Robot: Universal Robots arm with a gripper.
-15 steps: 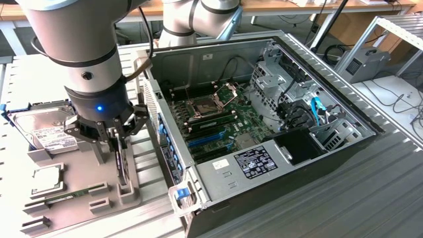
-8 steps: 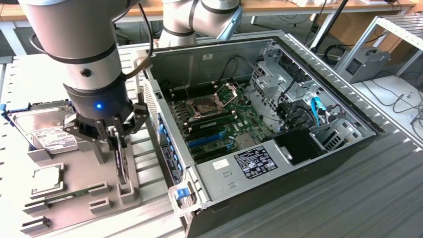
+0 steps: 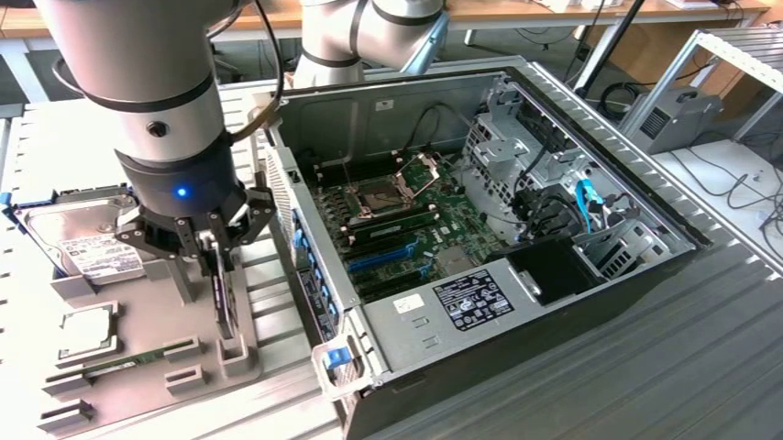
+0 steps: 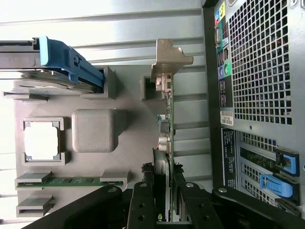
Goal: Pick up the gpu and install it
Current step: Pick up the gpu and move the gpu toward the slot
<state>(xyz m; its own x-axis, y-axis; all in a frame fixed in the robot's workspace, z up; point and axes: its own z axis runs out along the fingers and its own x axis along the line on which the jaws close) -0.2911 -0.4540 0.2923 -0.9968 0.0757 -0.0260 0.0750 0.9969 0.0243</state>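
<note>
At the exterior view's left, a grey tray (image 3: 135, 385) is sitting on the ribbed table (image 3: 685, 367). A silver hard drive (image 3: 86, 243) is lying in the tray's far corner. Nearer the camera, a square processor chip (image 3: 88, 330) is resting in its own pocket, and a narrow green memory stick (image 3: 128, 359) is lying between two small blocks.

Just to the right of these, the graphics card (image 3: 224, 302) is hanging on edge over the tray, its lower end just above a slotted block. The arm (image 3: 147, 73) is hanging straight over it, and the gripper (image 3: 211, 252) is clamping the card's upper edge. In the wrist view, the black fingers (image 4: 142, 200) are pressing on both faces of the card. The card's pale metal bracket (image 4: 169, 59) is hanging clear of a grey block at the far end, so the card is already lifted out of the tray.

Further right, the open computer case (image 3: 636, 302) is lying on its side just beside the tray. Inside it, the green motherboard (image 3: 453, 220) is facing up, with blue slots at its near edge. A labelled power supply (image 3: 465, 298) is sitting at the front.
</note>
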